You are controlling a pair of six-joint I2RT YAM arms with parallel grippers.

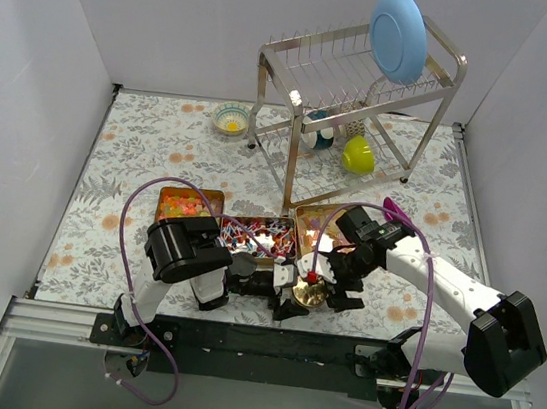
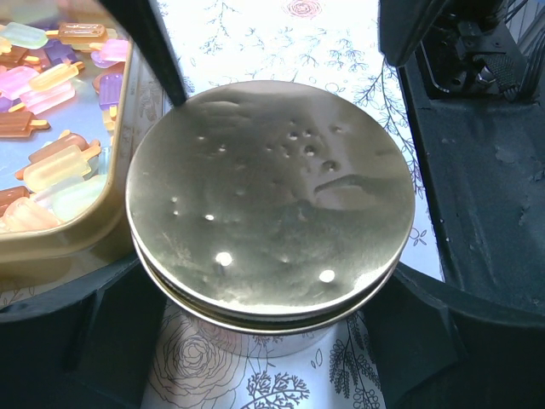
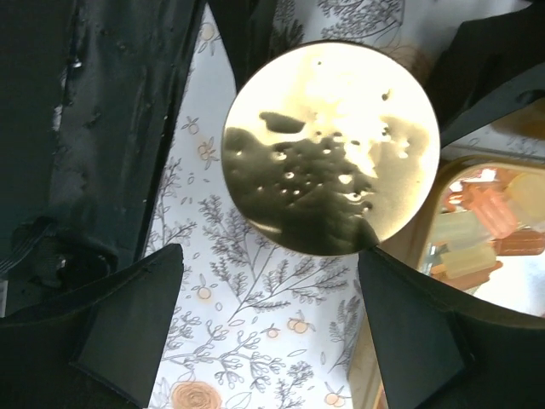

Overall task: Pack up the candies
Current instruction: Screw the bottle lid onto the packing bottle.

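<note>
A round gold tin [image 1: 309,293] with its lid on stands on the flowered cloth in front of the trays. My left gripper [image 1: 292,293] has a finger on each side of the tin and is shut on it; the lid [image 2: 271,192] fills the left wrist view. My right gripper [image 1: 337,283] is open and empty, with the tin [image 3: 332,145] just beyond its fingertips. The candies lie in three gold trays: gummy pieces [image 1: 183,206], red-blue-white wrapped ones [image 1: 249,234], and translucent ones [image 1: 313,225], which also show in the wrist views [image 2: 51,85] [image 3: 477,230].
A metal dish rack [image 1: 354,94] stands at the back with a blue plate [image 1: 399,34] and a yellow cup [image 1: 358,155]. A small bowl [image 1: 230,118] sits to its left. The black arm rail [image 1: 265,343] runs along the near edge. White walls close both sides.
</note>
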